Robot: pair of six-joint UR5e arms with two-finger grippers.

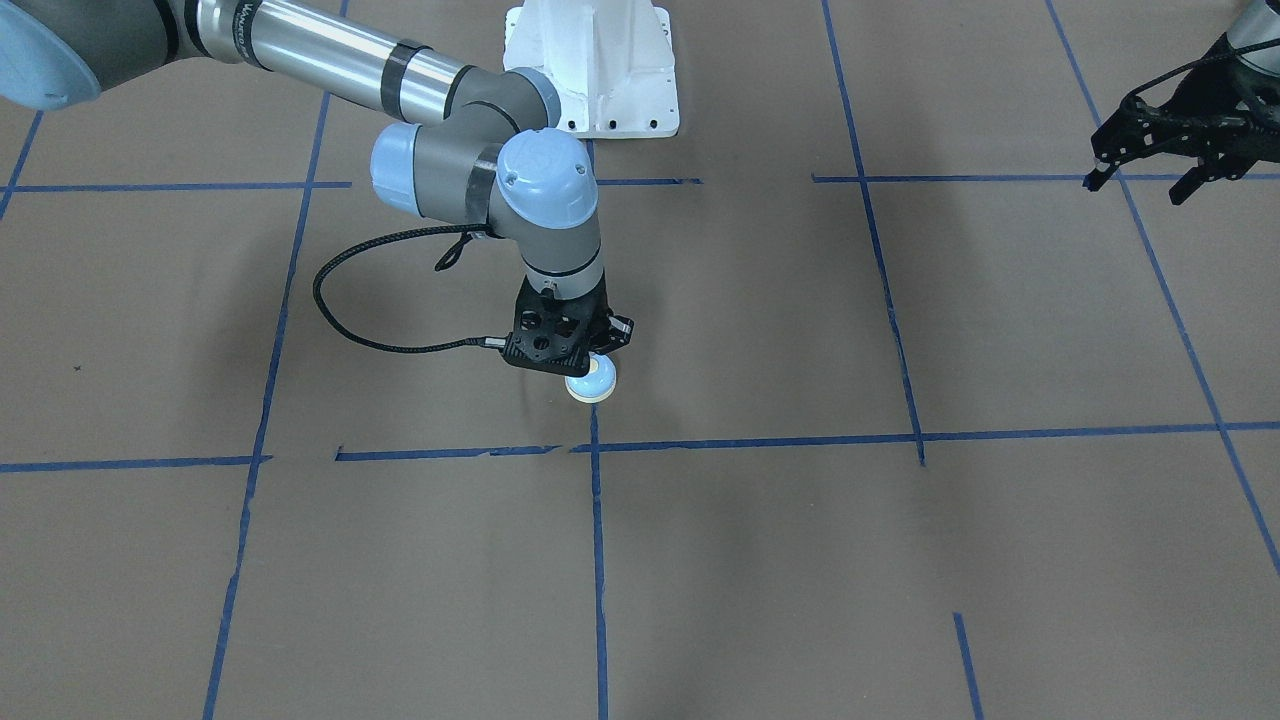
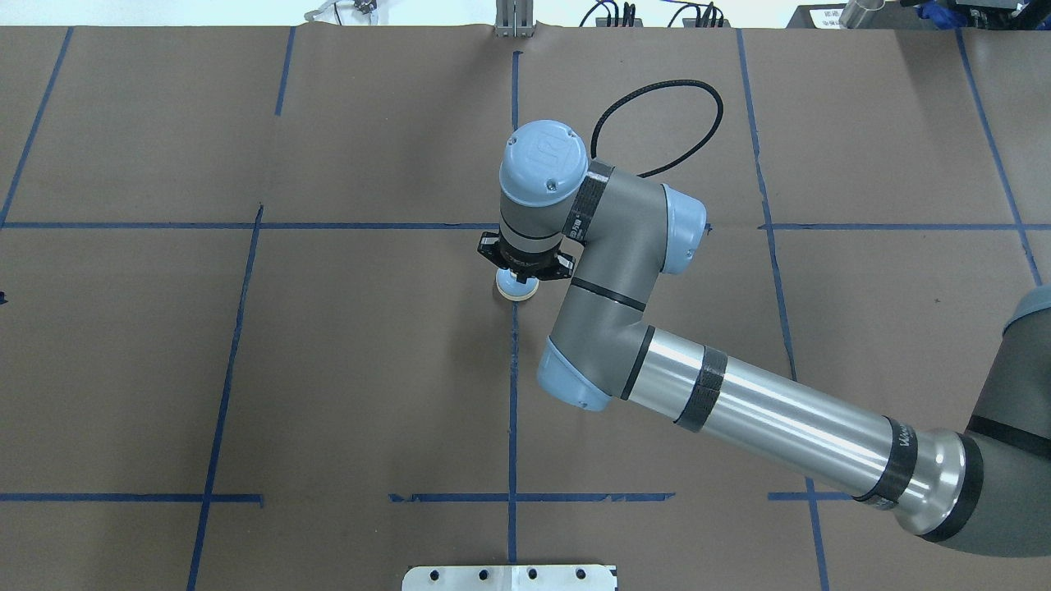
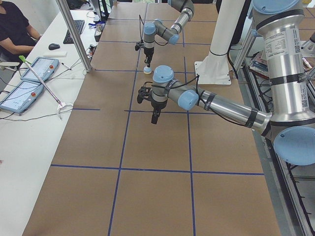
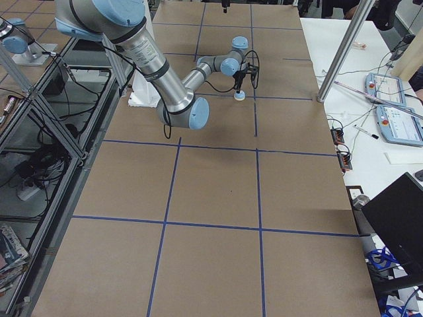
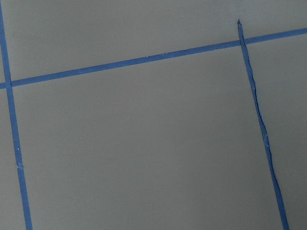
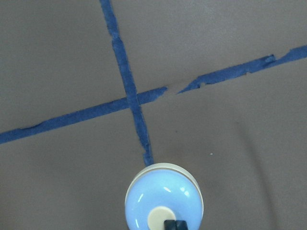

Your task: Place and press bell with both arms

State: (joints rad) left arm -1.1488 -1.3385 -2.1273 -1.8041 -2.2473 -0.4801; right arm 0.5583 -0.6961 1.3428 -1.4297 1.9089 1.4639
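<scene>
The light-blue bell [image 1: 593, 382] with its cream rim stands on the brown table at the end of a blue tape line, near the middle. It also shows in the overhead view [image 2: 517, 288], the right wrist view [image 6: 160, 199] and both side views [image 3: 146, 70] [image 4: 240, 96]. My right gripper [image 1: 583, 362] points straight down over it. It is shut, and its dark tips [image 6: 173, 224] touch the cream button. My left gripper [image 1: 1140, 188] hangs above bare table far from the bell, fingers spread and empty. The left wrist view shows only table and tape.
The white pedestal [image 1: 600, 70] stands at the robot's side of the table. A blue tape grid [image 2: 513, 394] covers the brown surface. A side table with tablets [image 3: 29, 73] and a metal pole [image 3: 74, 34] lies beyond the far edge, where a person sits.
</scene>
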